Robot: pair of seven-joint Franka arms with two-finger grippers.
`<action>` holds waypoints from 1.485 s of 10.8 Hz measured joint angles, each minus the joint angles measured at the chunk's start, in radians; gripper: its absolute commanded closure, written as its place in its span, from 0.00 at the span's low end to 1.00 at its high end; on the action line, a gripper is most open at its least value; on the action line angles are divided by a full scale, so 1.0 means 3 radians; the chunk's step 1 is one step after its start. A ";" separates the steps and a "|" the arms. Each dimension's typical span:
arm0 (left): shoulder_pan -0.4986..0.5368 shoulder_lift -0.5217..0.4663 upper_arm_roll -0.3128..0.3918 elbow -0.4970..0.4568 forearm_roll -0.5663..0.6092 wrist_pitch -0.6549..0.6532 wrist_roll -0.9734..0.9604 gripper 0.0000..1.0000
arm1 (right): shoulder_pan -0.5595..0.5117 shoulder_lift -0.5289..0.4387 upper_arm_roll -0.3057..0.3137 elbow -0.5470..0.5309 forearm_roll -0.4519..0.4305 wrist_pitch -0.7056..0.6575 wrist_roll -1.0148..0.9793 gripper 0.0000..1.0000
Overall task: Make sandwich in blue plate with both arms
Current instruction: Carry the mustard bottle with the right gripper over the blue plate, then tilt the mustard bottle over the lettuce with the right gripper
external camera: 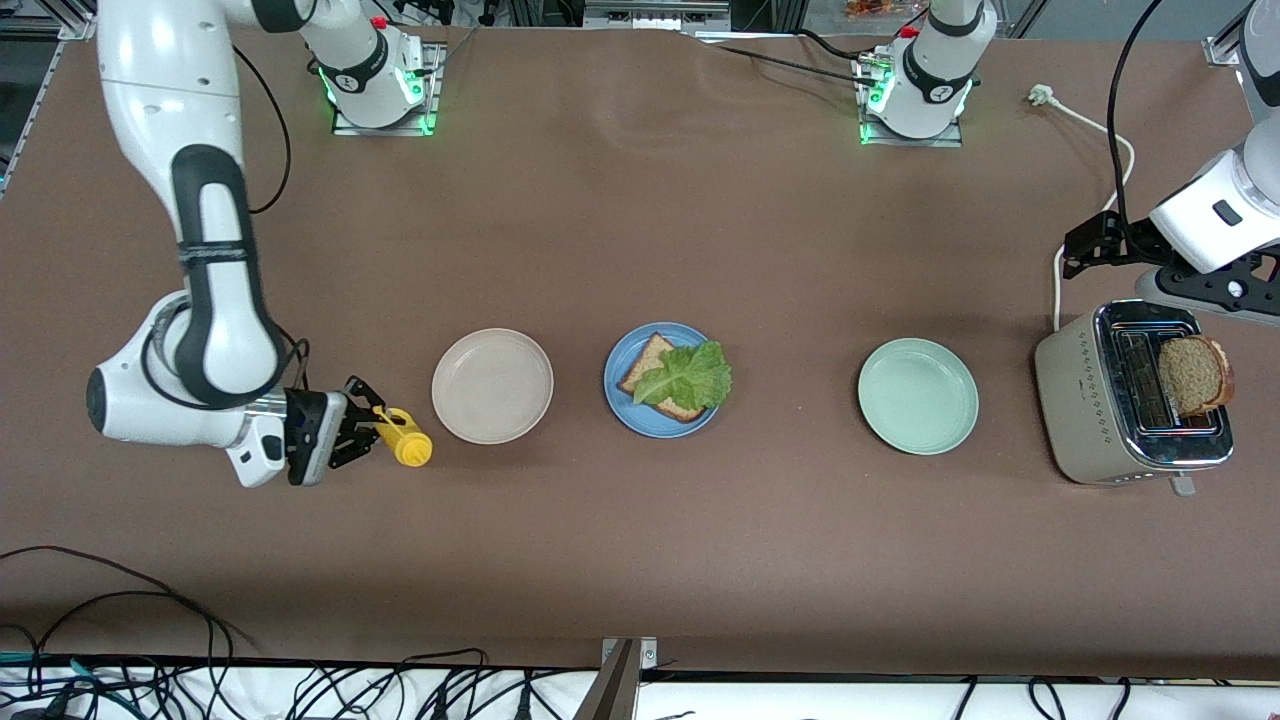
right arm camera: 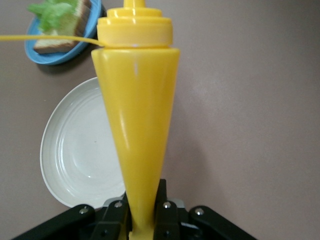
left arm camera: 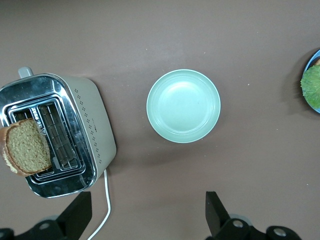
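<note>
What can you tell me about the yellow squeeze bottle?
The yellow squeeze bottle looks like glossy plastic: a cone-shaped body widening to a ribbed cap with a nozzle. The right gripper is shut on its narrow end, holding it roughly upright, beside the beige plate at the right arm's end of the table.

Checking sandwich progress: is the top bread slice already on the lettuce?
No, the lettuce leaf lies uncovered on one bread slice; the other slice sits in the toaster.

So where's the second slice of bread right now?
The second bread slice stands in the toaster at the left arm's end of the table, beside the mint-green plate.
</note>
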 measured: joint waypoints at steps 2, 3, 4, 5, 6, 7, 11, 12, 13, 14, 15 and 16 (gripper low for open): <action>0.0000 0.0001 0.0000 0.0000 0.0000 -0.0007 0.0000 0.00 | 0.0415 -0.0035 -0.0223 0.0109 -0.0418 0.0001 0.0687 1.00; 0.0000 0.0001 0.0000 0.0000 -0.0001 -0.0008 0.0000 0.00 | 0.0600 -0.0053 -0.0282 0.0170 -0.0647 -0.0004 0.1004 1.00; 0.0000 0.0001 0.0001 0.0000 -0.0001 -0.0009 0.0000 0.00 | 0.0783 -0.0064 -0.0327 0.0248 -0.0883 -0.0035 0.1352 1.00; 0.0001 0.0001 0.0002 0.0000 -0.0001 -0.0009 0.0000 0.00 | 0.0979 -0.0067 -0.0377 0.0349 -0.1134 -0.0092 0.1710 1.00; 0.0001 0.0002 0.0002 0.0000 -0.0001 -0.0010 0.0000 0.00 | 0.1181 -0.0072 -0.0409 0.0470 -0.1424 -0.0159 0.2045 1.00; 0.0001 0.0003 0.0003 0.0001 -0.0001 -0.0010 0.0000 0.00 | 0.1378 -0.0076 -0.0422 0.0574 -0.1721 -0.0229 0.2322 1.00; 0.0001 0.0004 0.0001 0.0003 -0.0002 -0.0011 0.0000 0.00 | 0.2149 -0.0027 -0.0423 0.0721 -0.2982 -0.0690 0.3104 1.00; 0.0000 0.0005 0.0000 0.0004 -0.0002 -0.0012 0.0000 0.00 | 0.2346 0.0025 -0.0424 0.0777 -0.3253 -0.0857 0.3271 1.00; 0.0000 0.0005 0.0000 0.0004 -0.0003 -0.0012 0.0000 0.00 | 0.2483 0.0083 -0.0424 0.0830 -0.3392 -0.1006 0.3374 1.00; 0.0001 0.0005 0.0001 0.0004 -0.0003 -0.0012 0.0000 0.00 | 0.2566 0.0142 -0.0426 0.0878 -0.3524 -0.1130 0.3399 1.00; 0.0001 0.0005 0.0002 0.0005 -0.0003 -0.0012 0.0000 0.00 | 0.2638 0.0219 -0.0425 0.0930 -0.3690 -0.1230 0.3406 1.00; 0.0002 0.0005 0.0004 0.0005 -0.0003 -0.0012 0.0000 0.00 | 0.2709 0.0325 -0.0425 0.0987 -0.3790 -0.1305 0.3462 1.00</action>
